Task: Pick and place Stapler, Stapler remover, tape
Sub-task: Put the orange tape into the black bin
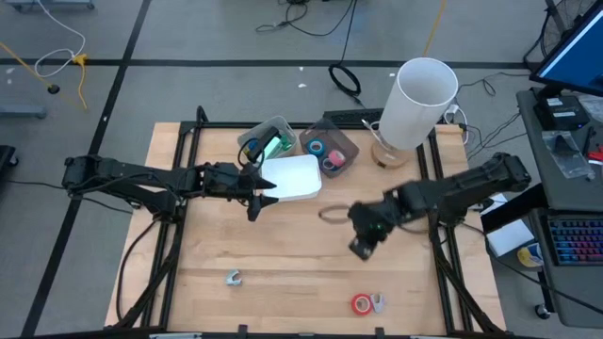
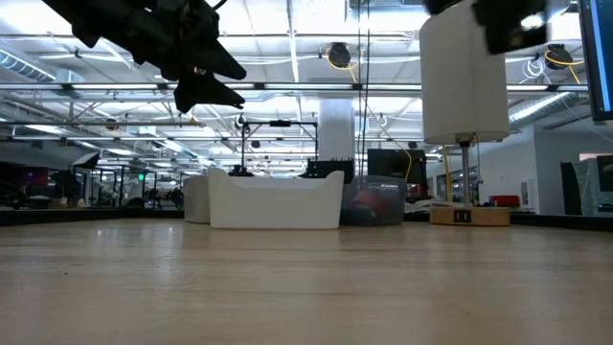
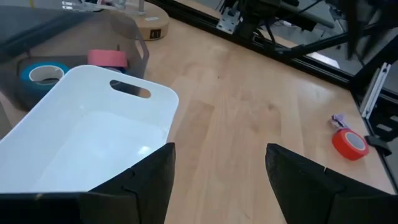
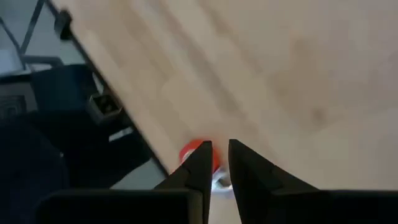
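A red tape roll (image 1: 362, 303) lies flat near the table's near edge with a small pale metal piece (image 1: 379, 302) beside it. It also shows in the left wrist view (image 3: 348, 144) and the right wrist view (image 4: 198, 154). A blue roll (image 3: 43, 73) and a pink roll (image 3: 107, 58) sit in a dark bin (image 1: 330, 151). My left gripper (image 1: 264, 193) hangs open above the near rim of a white tray (image 1: 292, 176). My right gripper (image 1: 363, 247) hovers shut over bare wood, farther from the near edge than the red roll. The small grey piece near the front left is likely the stapler.
A clear bin (image 1: 268, 141) holding green bits stands left of the dark bin. A tall white cylinder on a wooden base (image 1: 419, 104) rises at the far right corner. A small grey piece (image 1: 233, 278) lies near the front left. A thin cable loop hangs from my right arm.
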Available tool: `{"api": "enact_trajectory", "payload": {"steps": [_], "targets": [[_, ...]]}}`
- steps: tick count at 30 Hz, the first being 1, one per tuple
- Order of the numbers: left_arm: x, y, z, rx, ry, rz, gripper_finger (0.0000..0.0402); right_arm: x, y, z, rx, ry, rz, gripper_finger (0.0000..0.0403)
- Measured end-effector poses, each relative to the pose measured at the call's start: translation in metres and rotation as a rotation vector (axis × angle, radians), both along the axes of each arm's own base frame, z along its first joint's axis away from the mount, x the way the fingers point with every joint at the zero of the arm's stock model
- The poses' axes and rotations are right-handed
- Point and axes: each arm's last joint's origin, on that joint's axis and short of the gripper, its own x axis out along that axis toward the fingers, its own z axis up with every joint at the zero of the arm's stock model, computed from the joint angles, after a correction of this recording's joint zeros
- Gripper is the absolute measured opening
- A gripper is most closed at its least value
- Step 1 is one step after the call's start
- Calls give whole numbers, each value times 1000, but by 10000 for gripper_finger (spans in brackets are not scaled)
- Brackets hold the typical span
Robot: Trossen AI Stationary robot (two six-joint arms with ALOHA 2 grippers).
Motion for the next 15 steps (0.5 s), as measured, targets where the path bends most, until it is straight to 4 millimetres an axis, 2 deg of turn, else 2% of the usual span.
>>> {"api": "enact_trajectory", "payload": {"steps": [5, 9, 12, 15], "targets": [[0, 0, 0, 16, 1, -7, 248, -4, 44, -9, 49, 32, 38, 40], [0, 0, 0, 29, 2, -13, 248, -3, 73, -19, 43, 4, 155, 40], [0, 0, 0, 39, 3, -18, 248, -1, 90, -26, 28, -52, 261, 39], [0, 0, 0, 41, 3, -19, 248, 0, 99, -36, -3, -35, 321, 41]]}}
